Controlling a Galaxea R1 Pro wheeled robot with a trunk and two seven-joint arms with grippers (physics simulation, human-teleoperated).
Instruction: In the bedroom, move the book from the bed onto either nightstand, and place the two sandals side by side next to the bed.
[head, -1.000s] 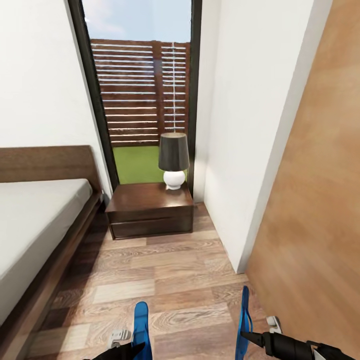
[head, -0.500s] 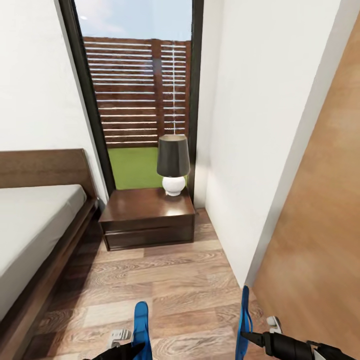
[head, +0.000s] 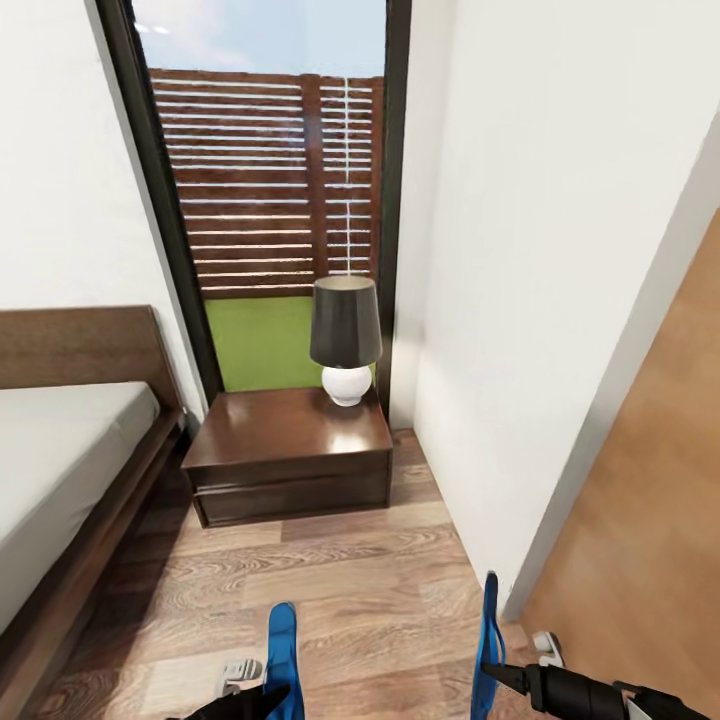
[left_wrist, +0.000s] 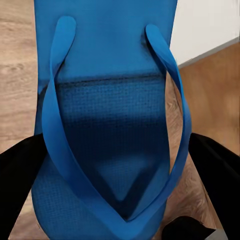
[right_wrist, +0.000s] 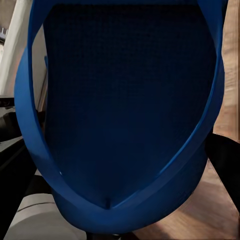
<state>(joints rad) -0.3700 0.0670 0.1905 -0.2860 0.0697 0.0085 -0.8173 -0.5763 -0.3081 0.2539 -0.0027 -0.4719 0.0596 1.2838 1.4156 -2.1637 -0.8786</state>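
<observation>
Bright blue sandal (left_wrist: 107, 125) with thin straps pinched in left gripper (left_wrist: 115, 185), another sandal (right_wrist: 125, 115) apparently clamped by right gripper (head: 497, 678)

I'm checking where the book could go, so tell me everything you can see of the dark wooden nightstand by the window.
The low dark-brown wooden nightstand is a boxy cabinet with a glossy top that reflects light and a front with drawer lines. It stands upright on the wood-plank floor, in front of the tall dark-framed window, between the bed's dark wooden frame and the white wall. A lamp with a dark shade and round white base stands on its back right corner; the rest of the top is bare.
</observation>
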